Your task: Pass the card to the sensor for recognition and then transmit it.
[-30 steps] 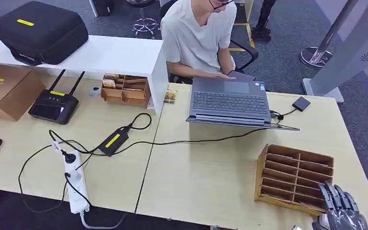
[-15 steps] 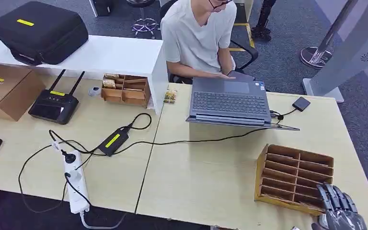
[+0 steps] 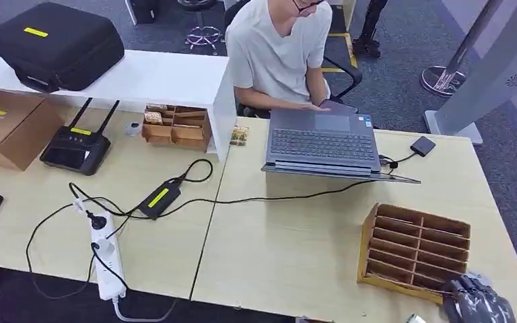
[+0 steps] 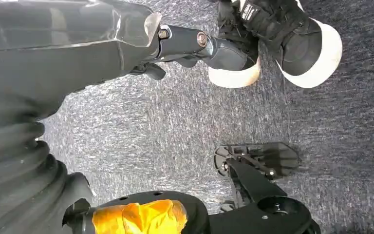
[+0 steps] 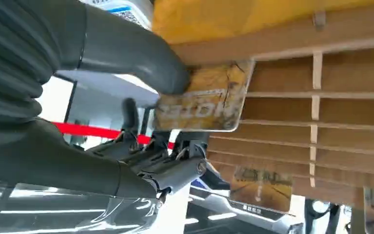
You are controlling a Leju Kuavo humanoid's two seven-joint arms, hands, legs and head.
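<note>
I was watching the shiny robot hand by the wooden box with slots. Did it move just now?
Yes. The right hand has sunk toward the picture's bottom edge, lower against the wooden slotted box, its fingers now bunched at the box's near corner.

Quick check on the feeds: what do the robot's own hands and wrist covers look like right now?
The right hand has a grey ribbed wrist cover, a thick smooth grey thumb and darker fingers with exposed metal pins. The left hand shows the same ribbed cover, glossy dark casing and screws along a dark finger.
</note>
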